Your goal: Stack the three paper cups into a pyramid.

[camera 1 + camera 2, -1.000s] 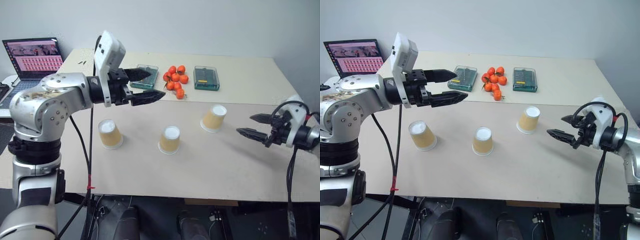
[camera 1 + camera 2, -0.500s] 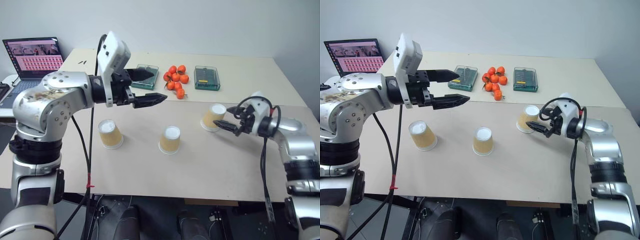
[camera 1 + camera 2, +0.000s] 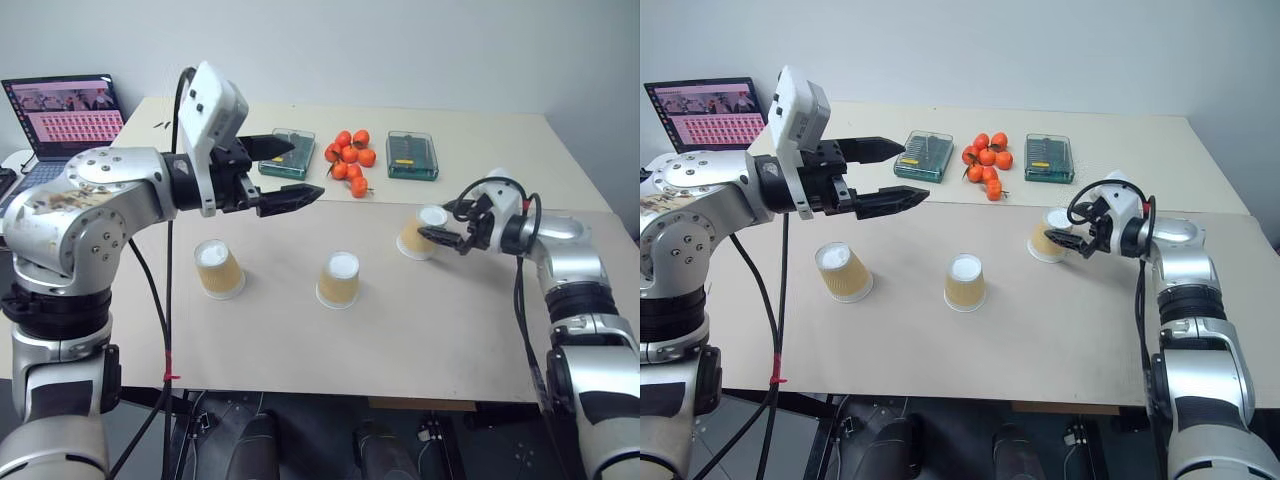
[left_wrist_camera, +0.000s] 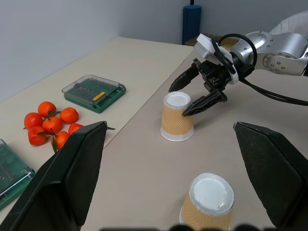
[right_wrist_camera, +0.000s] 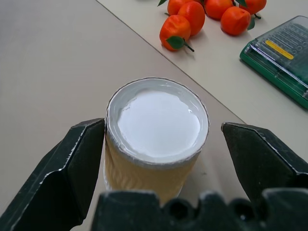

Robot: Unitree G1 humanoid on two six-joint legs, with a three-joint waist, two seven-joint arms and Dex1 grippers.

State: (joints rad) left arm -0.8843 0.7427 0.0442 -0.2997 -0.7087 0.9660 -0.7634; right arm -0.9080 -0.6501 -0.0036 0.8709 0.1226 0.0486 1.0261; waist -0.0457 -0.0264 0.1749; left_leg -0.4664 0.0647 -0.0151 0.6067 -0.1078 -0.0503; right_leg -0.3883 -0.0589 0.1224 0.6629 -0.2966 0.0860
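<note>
The three paper cups all stand upside down on the table (image 3: pixel 470 330), white bases up, apart from each other in a loose row, so nothing is stacked yet. To my judgement the step in hand is the first pick: taking hold of the cup nearest to the right arm.

The right gripper (image 3: pixel 437 228) has its two black fingers spread wide, and the right cup (image 5: pixel 156 137) sits between them. One finger is at the cup's side, very close or just touching, I cannot tell which; the other finger is clearly apart from the opposite side. The cup is not pinched and it stands flat on the table.

The left gripper (image 3: pixel 285 172) is also spread wide and holds nothing. It hangs in the air, well above the table. The left cup (image 3: pixel 219 267) is below it and a little toward the robot, and the middle cup (image 3: pixel 339 279) is below and beyond its fingertips.

Behind the right gripper's cup lie the small orange fruits (image 3: pixel 350 160) and a green case (image 3: pixel 413 155), not in the way.

Next, I think, the right fingers must press together on the ribbed wall, gently, because thin paper dents easily. Then the cup should be lifted straight up and brought beside the middle cup.
</note>
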